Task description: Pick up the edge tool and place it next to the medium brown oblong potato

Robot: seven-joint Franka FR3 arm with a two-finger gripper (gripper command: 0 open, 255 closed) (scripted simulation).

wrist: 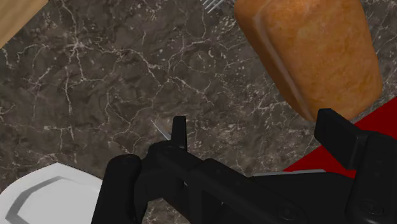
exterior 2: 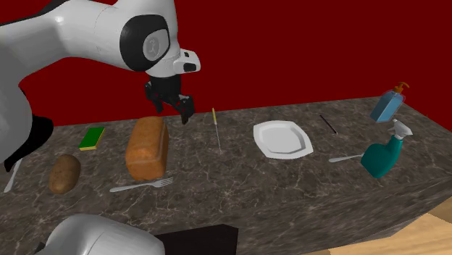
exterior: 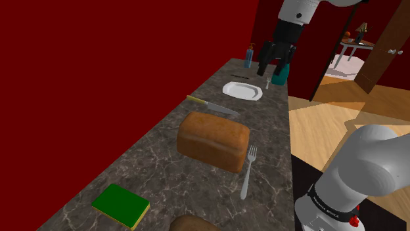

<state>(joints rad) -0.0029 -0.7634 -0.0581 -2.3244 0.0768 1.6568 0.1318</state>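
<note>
Dark veined marble counter carries the knife, flat between loaf and plate. I judge it light and stiff, with 1 thin, slippery blade; the thicker yellowish handle is the better hold. Gripper hangs above, jaws apart and empty. Brown oblong potato lies beyond the loaf.

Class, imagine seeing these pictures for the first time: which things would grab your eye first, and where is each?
The big brown bread loaf lies midway along the dark marbled countertop, which runs beside a deep red wall. The black gripper hangs over the counter between the loaf and the yellow-handled knife, fingers open and empty. A white plate sits just beyond the knife.
</note>
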